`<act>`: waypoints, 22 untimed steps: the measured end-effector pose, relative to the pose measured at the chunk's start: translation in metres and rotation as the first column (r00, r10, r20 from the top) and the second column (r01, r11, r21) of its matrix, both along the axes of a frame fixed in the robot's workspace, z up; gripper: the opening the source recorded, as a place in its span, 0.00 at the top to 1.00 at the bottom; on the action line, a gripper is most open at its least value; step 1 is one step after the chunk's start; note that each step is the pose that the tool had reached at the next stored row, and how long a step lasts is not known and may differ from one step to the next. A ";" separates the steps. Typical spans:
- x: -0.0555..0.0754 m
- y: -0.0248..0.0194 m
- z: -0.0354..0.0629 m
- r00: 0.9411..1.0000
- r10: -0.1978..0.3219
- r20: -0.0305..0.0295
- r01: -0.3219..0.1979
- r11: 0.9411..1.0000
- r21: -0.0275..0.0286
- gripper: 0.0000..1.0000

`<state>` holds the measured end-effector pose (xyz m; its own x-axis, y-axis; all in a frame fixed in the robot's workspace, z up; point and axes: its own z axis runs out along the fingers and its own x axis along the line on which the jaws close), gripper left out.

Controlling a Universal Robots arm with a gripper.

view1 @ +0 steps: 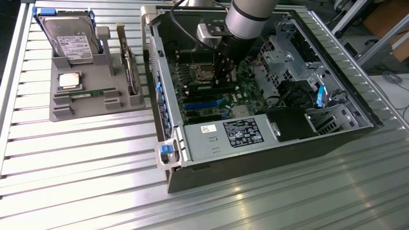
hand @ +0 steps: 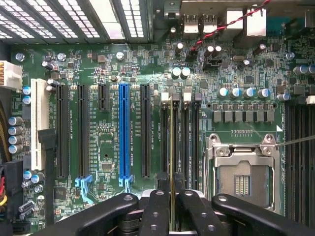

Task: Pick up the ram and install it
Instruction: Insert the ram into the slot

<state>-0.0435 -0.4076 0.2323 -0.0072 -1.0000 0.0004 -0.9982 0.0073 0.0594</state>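
Note:
My gripper [hand: 171, 199] is shut on the ram [hand: 171, 147], a thin green stick seen edge-on between the two black fingers [hand: 156, 209]. It hangs upright just above the row of memory slots [hand: 181, 132] on the motherboard [hand: 108, 142], roughly in line with the second slot. I cannot tell whether it touches the slot. In the exterior view the gripper [view1: 225, 72] reaches down into the open computer case [view1: 176, 184], beside the CPU socket [view1: 206, 73]. A second ram stick [view1: 86, 94] lies in the grey tray [view1: 83, 111] at the exterior view's left.
The tray also holds a hard drive [view1: 72, 40] and a square silver CPU [view1: 69, 80]. Inside the case, the power supply [view1: 233, 134], a drive cage [view1: 288, 48] and cables [view1: 294, 93] surround the board. The empty CPU socket [hand: 241, 177] sits next to the slots.

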 end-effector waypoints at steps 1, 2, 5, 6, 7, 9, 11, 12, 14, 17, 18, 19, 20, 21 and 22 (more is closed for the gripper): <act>0.000 -0.0001 0.0000 1.000 0.000 0.000 0.000 1.000 0.000 0.86; 0.000 -0.0001 0.0004 1.000 0.000 0.000 0.000 1.000 0.000 0.86; 0.000 0.0000 0.0039 1.000 0.000 0.000 0.000 1.000 0.000 0.86; 0.000 -0.0001 0.0039 1.000 0.000 0.000 0.000 1.000 -0.001 0.86; 0.002 -0.0001 0.0040 1.000 0.000 0.000 0.000 1.000 -0.001 0.86; 0.004 -0.0001 0.0038 1.000 0.000 -0.001 0.000 1.000 -0.002 0.86; 0.004 -0.0017 0.0038 1.000 -0.001 -0.001 0.001 1.000 -0.003 0.86; 0.004 -0.0024 0.0038 1.000 -0.002 -0.001 0.002 1.000 -0.003 0.86; 0.004 -0.0030 0.0034 1.000 -0.002 -0.001 0.002 1.000 -0.004 0.86; 0.005 -0.0030 0.0023 1.000 -0.002 -0.002 0.002 1.000 -0.005 0.86; 0.005 -0.0030 0.0021 1.000 -0.002 -0.002 0.002 1.000 -0.005 0.86; 0.005 -0.0030 0.0018 1.000 -0.002 -0.002 0.002 1.000 -0.005 0.86; 0.005 -0.0030 0.0015 1.000 -0.002 -0.002 0.002 1.000 -0.005 0.86; 0.005 -0.0030 0.0010 1.000 -0.002 -0.002 0.002 1.000 -0.005 0.86; 0.005 -0.0026 0.0006 1.000 -0.002 -0.002 0.002 1.000 -0.006 0.86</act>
<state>-0.0384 -0.4103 0.2330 -0.0091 -0.9999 0.0067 -0.9980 0.0095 0.0617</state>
